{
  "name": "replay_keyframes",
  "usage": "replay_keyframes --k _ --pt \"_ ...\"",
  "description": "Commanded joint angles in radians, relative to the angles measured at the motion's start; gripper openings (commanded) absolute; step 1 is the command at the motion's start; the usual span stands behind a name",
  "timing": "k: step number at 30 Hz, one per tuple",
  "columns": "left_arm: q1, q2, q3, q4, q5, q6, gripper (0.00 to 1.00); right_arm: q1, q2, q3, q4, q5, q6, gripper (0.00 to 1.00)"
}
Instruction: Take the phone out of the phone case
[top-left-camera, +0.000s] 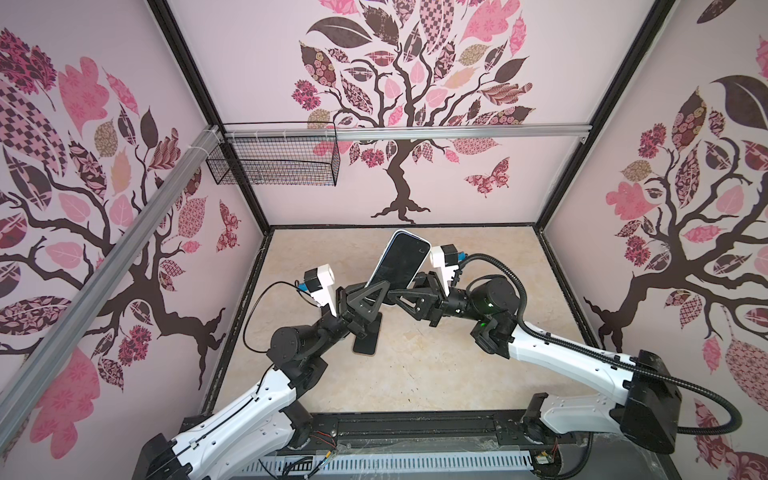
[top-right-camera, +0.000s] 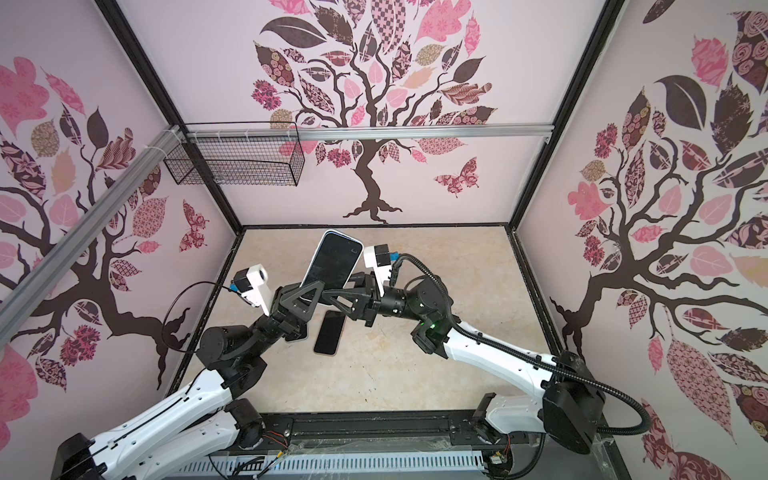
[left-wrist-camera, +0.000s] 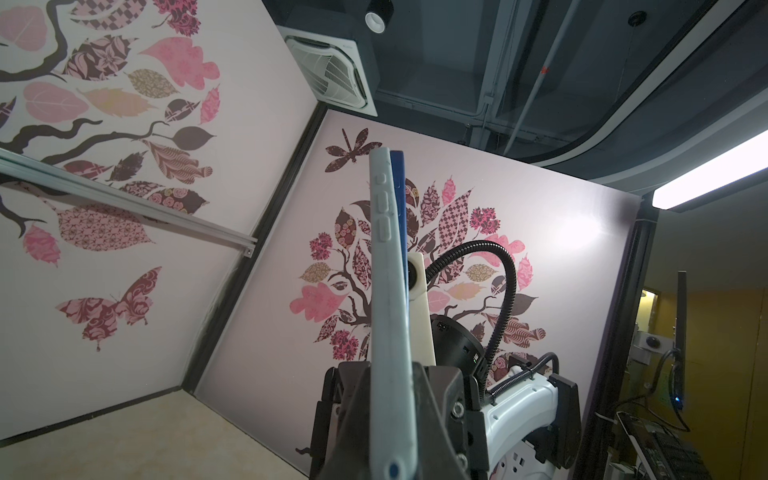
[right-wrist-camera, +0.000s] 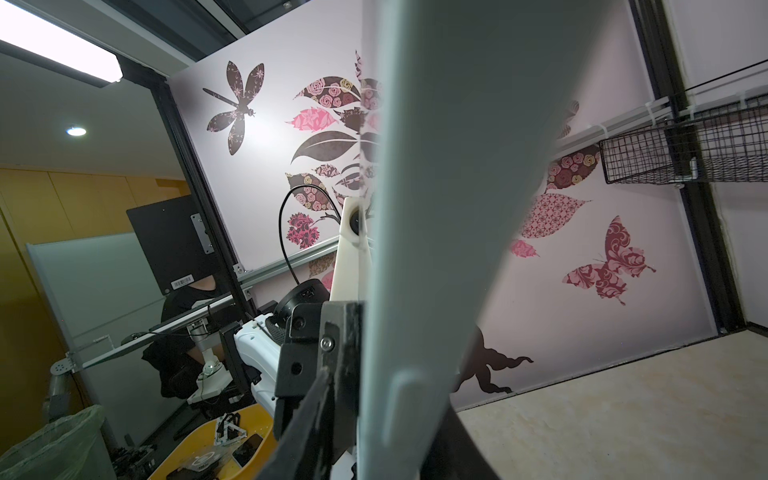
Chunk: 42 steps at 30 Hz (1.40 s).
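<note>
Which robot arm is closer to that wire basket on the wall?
Left. The left gripper holds the cased phone mid-table, on the same side as the wire basket, which hangs back-left. The right gripper meets the phone from farther right.

The whole floor (top-left-camera: 415, 374) is viewed steeply from above in both top views. Both wrist views are aimed upward, very near the phone case (left-wrist-camera: 388, 316), which is shared by them edge-on.
</note>
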<state>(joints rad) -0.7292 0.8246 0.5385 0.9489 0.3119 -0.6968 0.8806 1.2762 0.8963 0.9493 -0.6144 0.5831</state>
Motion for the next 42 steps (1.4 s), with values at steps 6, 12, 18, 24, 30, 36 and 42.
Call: replay_keyframes --k 6,12,18,24,30,36,42 --pt "-0.006 -0.016 0.047 0.054 0.003 -0.008 0.0 0.005 -0.006 0.044 0.003 -0.006 -0.017 0.25" --pt "-0.006 -0.028 0.043 0.033 0.0 0.007 0.0 0.005 -0.024 0.038 -0.028 -0.001 -0.042 0.12" --pt "-0.006 -0.044 0.035 0.018 -0.001 0.006 0.0 0.006 -0.048 0.025 -0.044 0.02 -0.052 0.01" --pt "-0.006 -0.124 0.058 -0.191 -0.032 0.108 0.3 0.004 -0.117 0.024 -0.196 0.064 -0.172 0.0" --pt "-0.006 -0.198 0.17 -0.518 0.012 0.336 0.43 -0.005 -0.222 0.026 -0.478 0.163 -0.379 0.0" --pt "-0.006 -0.217 0.236 -0.735 0.047 0.665 0.49 -0.006 -0.293 0.045 -0.763 0.273 -0.604 0.0" --pt "-0.006 -0.15 0.323 -0.878 0.132 0.903 0.47 -0.011 -0.329 0.071 -0.931 0.333 -0.748 0.0"
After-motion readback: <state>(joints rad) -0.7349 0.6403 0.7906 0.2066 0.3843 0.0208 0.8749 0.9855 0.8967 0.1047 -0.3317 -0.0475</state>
